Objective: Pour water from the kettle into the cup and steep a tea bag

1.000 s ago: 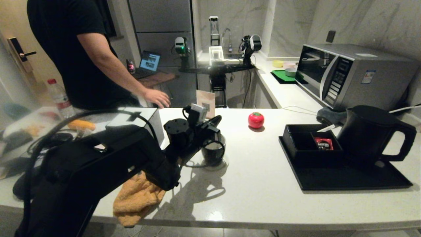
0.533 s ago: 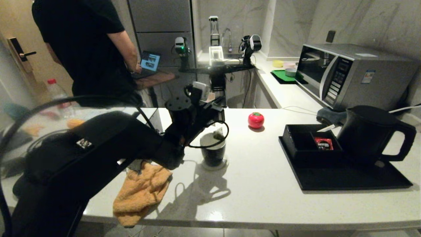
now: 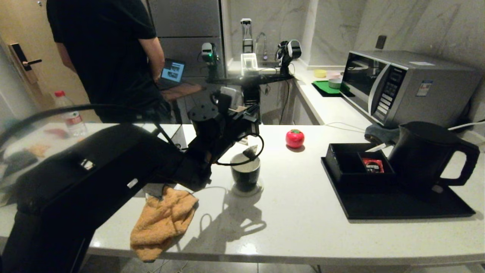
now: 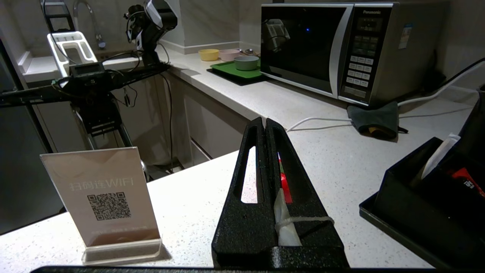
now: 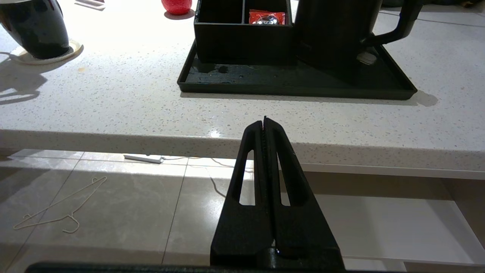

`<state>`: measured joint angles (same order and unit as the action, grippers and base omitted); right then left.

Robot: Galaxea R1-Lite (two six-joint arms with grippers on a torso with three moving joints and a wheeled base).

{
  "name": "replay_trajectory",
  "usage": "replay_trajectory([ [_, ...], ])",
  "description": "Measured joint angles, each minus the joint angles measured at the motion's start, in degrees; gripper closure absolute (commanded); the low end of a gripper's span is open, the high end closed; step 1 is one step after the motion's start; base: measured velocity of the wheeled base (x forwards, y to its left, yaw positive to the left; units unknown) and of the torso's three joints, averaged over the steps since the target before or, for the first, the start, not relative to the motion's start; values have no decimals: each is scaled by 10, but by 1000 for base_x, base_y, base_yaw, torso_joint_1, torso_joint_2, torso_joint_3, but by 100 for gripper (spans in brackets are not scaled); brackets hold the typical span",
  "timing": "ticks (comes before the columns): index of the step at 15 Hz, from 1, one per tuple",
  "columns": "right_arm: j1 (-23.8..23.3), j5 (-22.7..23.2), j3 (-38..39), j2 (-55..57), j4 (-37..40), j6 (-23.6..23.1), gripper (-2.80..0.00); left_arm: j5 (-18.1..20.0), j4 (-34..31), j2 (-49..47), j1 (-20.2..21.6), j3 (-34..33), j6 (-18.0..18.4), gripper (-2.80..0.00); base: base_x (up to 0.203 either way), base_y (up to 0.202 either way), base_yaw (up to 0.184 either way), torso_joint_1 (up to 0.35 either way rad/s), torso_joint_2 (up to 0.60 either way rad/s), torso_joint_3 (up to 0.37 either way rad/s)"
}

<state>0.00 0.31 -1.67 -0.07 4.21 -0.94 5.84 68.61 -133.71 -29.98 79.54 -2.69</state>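
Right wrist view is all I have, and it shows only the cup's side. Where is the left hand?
Observer: The left hand is above the cup, shut on the string of the tea bag.
Operator: And the bag itself?
Observer: The tea bag hangs over the cup's opening, about at its rim.
Operator: Is anybody near?
Observer: A person stands behind the counter.

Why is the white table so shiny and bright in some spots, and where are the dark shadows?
Head view: the speckled white stone counter carries a small glare spot near its front edge, and the arm's dark shadow falls beside the glossy black cup. Right wrist view: the counter's far part is washed out white. Left wrist view: even light, no strong glare.
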Motion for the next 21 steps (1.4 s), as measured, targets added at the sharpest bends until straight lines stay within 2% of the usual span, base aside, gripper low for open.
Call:
replay_trajectory([
  [12, 0, 0, 0, 0, 0, 0, 0, 0, 28, -8, -1, -21, 1, 0, 0, 0, 0, 0, 0, 0],
  [16, 0, 0, 0, 0, 0, 0, 0, 0, 68, -11, -4, -72, 1, 0, 0, 0, 0, 0, 0, 0],
  [21, 0, 0, 0, 0, 0, 0, 0, 0, 152, -37, -12, -148, 1, 0, 0, 0, 0, 0, 0, 0],
])
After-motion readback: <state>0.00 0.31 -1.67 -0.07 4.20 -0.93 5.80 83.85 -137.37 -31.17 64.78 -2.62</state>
